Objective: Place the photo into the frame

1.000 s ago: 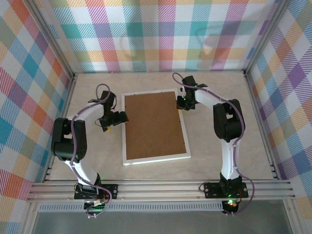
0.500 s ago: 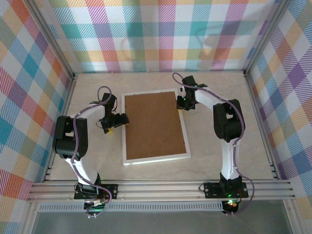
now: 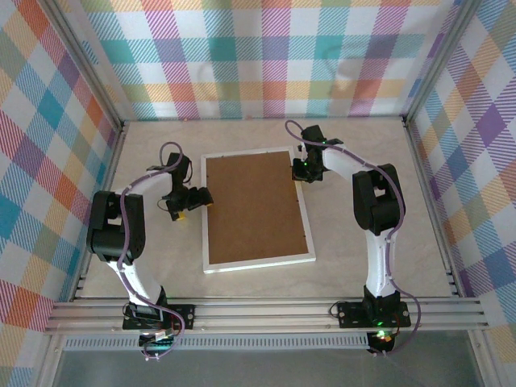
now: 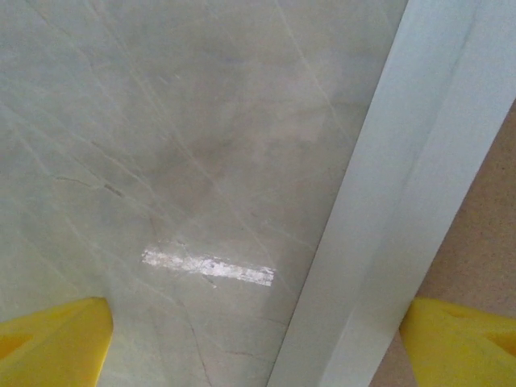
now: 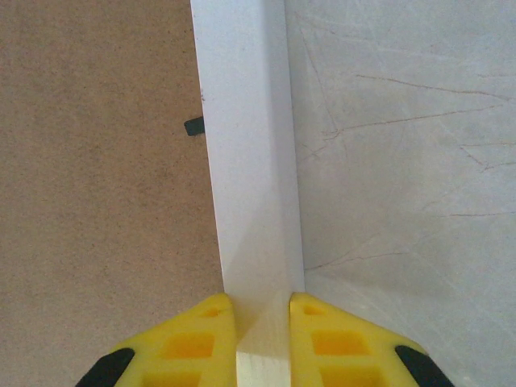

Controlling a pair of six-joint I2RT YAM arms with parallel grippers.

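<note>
End effector on the left arm (image 3: pixel 189 205) stands wide open, gripping nothing. In the left wrist view (image 4: pixel 256 343) one yellow fingertip (image 4: pixel 52 339) is over the bare desk (image 4: pixel 161 121) and the other over the brown backing board (image 4: pixel 484 242), with the left rim of the frame (image 4: pixel 411 161) running between them. A short shiny streak (image 4: pixel 208 268) marks the desk just beside that rim.

The frame (image 3: pixel 258 264) lies flat, back side up, in the middle of the desk (image 3: pixel 242 133), its long sides running from near to far and the backing board (image 3: pixel 254 205) filling it.

Farther off, the right end effector (image 3: pixel 305 171) is closed on the frame's right rim close to the far right corner. In the right wrist view its yellow fingertips (image 5: pixel 262 322) pinch the white rim (image 5: pixel 250 161) from both sides, board (image 5: pixel 97 161) to the left, desk (image 5: pixel 403 161) to the right. A small black tab (image 5: pixel 193 126) sits on the board against the rim.
</note>
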